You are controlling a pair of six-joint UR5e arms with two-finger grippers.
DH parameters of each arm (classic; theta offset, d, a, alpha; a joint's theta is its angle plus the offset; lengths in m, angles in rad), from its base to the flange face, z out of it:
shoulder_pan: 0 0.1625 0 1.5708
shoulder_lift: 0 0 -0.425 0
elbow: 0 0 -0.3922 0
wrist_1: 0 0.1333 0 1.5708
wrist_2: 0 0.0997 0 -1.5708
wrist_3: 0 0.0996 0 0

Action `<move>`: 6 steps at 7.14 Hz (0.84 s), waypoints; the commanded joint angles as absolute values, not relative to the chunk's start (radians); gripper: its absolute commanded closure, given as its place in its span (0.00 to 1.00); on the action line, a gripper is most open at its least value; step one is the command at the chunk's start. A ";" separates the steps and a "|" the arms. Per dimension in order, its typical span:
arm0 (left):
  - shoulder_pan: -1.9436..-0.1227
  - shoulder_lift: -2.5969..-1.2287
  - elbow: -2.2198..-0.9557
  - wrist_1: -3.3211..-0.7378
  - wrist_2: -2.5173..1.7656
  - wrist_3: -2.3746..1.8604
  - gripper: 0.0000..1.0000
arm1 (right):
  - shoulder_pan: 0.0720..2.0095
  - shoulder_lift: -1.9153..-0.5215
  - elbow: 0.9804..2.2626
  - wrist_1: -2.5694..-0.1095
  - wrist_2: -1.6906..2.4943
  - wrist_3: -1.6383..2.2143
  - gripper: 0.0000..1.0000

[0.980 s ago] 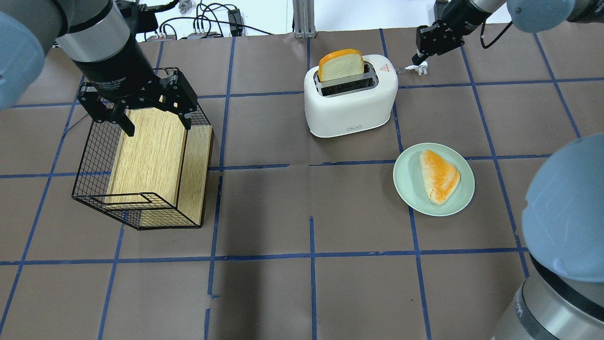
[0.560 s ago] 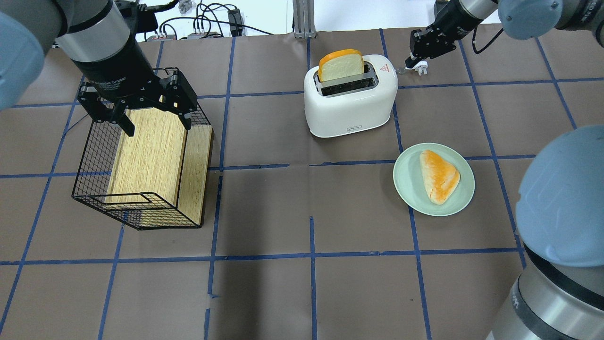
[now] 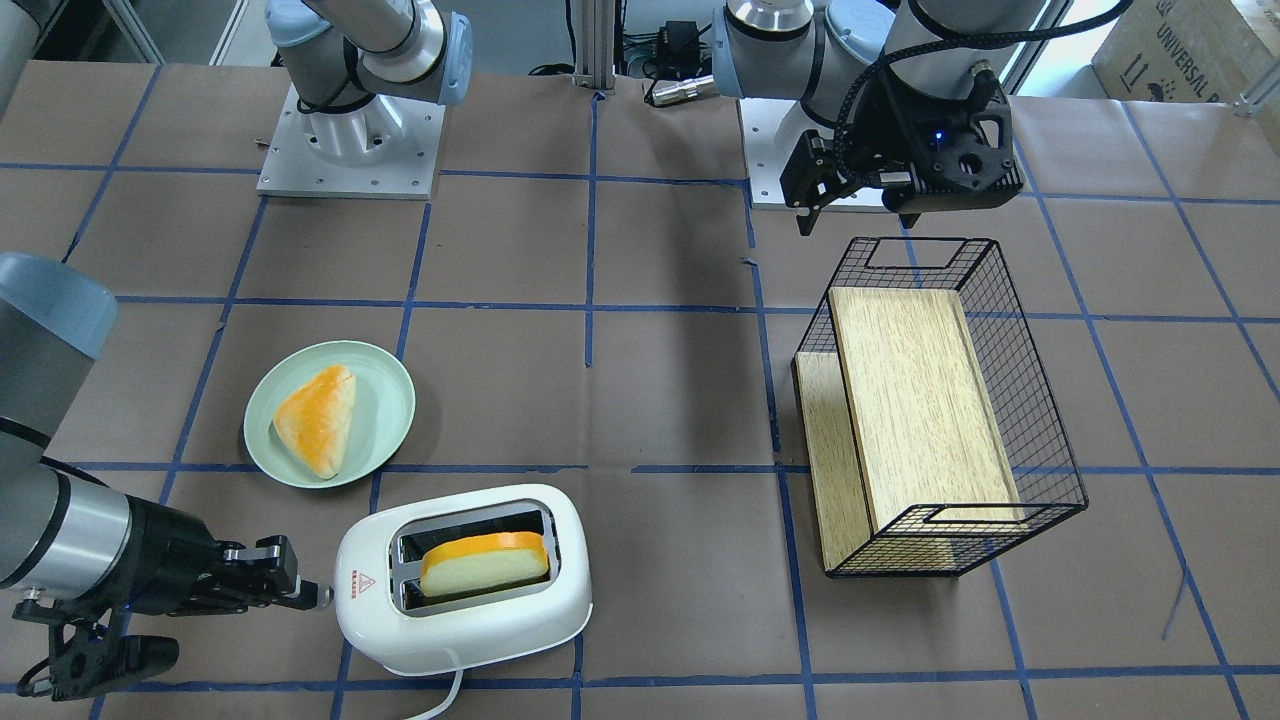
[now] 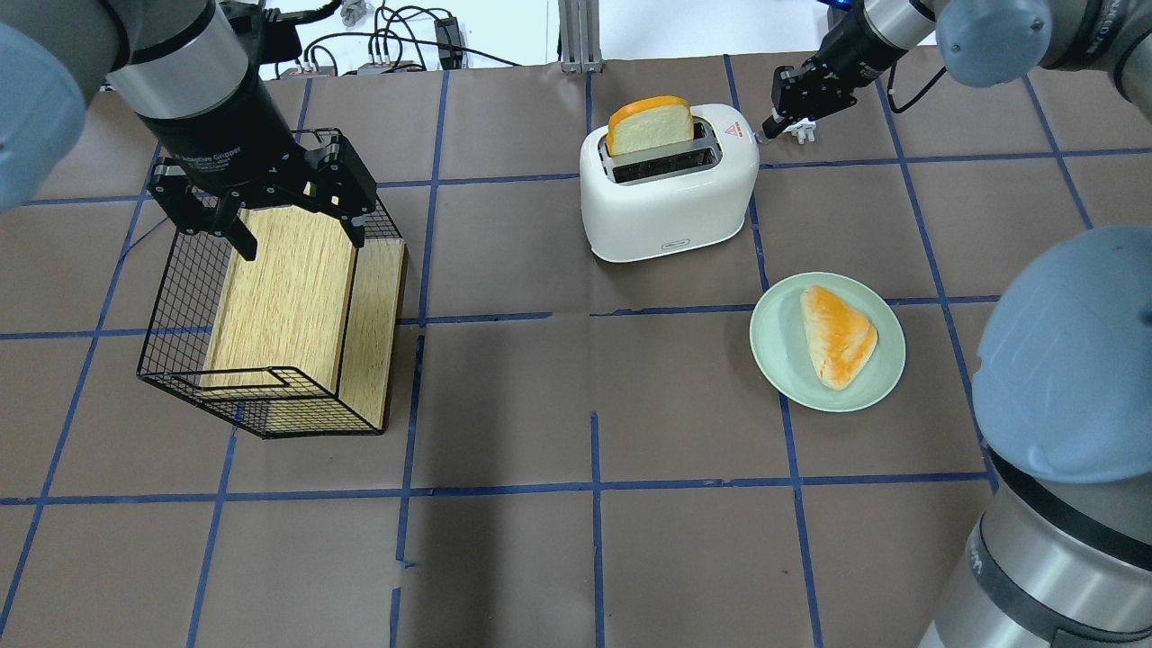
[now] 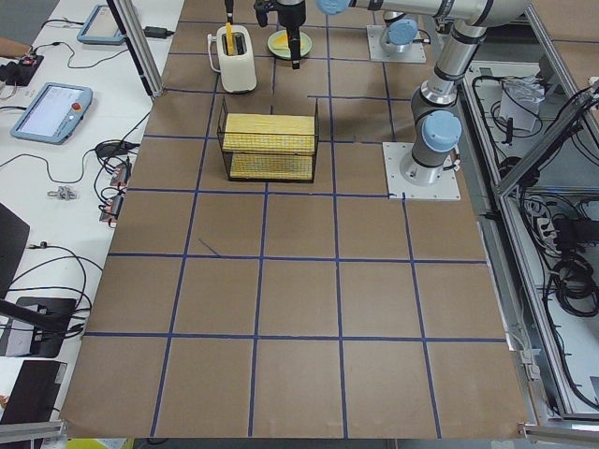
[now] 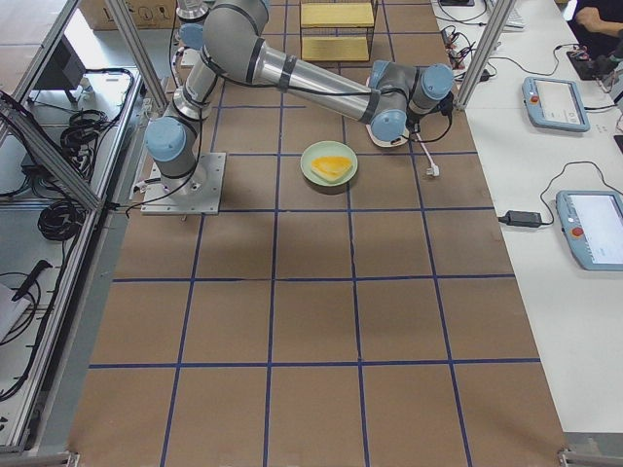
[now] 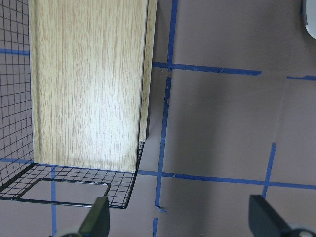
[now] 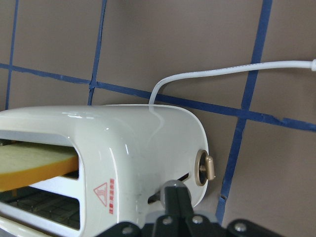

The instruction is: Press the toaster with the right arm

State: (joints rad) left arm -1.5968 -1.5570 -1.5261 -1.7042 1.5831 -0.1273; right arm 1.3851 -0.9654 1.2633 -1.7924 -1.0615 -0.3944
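Observation:
The white toaster (image 4: 666, 193) stands at the far middle of the table with a slice of bread (image 4: 650, 124) sticking up from its far slot. It also shows in the front-facing view (image 3: 470, 610) and the right wrist view (image 8: 133, 143). My right gripper (image 4: 771, 129) is shut, and its tip is at the toaster's right end by the red triangle mark. In the right wrist view its fingers (image 8: 174, 195) sit right over the lever slot, beside a gold knob (image 8: 205, 170). In the front-facing view the right gripper (image 3: 318, 597) touches the toaster's end. My left gripper (image 4: 301, 236) is open and empty above the wire basket.
A black wire basket (image 4: 171, 297) holding a wooden board lies at the left. A green plate (image 4: 774, 360) with a triangular bread piece sits in front and to the right of the toaster. The toaster's white cord (image 8: 222, 74) and plug (image 4: 801, 133) lie behind my right gripper.
My right gripper has moved left, closing in on the toaster's right end until its tip is at the lever side. The left arm has not moved.

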 commanded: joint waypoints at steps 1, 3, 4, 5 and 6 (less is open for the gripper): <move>-1.597 -1.557 -1.526 -1.704 1.583 -0.127 0.00 | 1.385 -0.944 1.262 -1.814 -1.042 -0.394 0.96; -1.597 -1.557 -1.526 -1.704 1.583 -0.127 0.00 | 1.381 -0.919 1.258 -1.816 -1.035 -0.396 0.96; -1.597 -1.557 -1.526 -1.704 1.583 -0.127 0.00 | 1.379 -0.910 1.246 -1.815 -1.020 -0.399 0.96; -1.597 -1.557 -1.526 -1.704 1.583 -0.127 0.00 | 1.379 -0.894 1.240 -1.816 -1.019 -0.399 0.96; -1.597 -1.557 -1.526 -1.704 1.583 -0.127 0.00 | 1.379 -0.884 1.239 -1.816 -1.012 -0.399 0.96</move>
State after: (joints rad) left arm -1.5969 -1.5570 -1.5263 -1.7042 1.5831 -0.1273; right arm 1.3796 -0.8986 1.2431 -1.8159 -1.0194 -0.3984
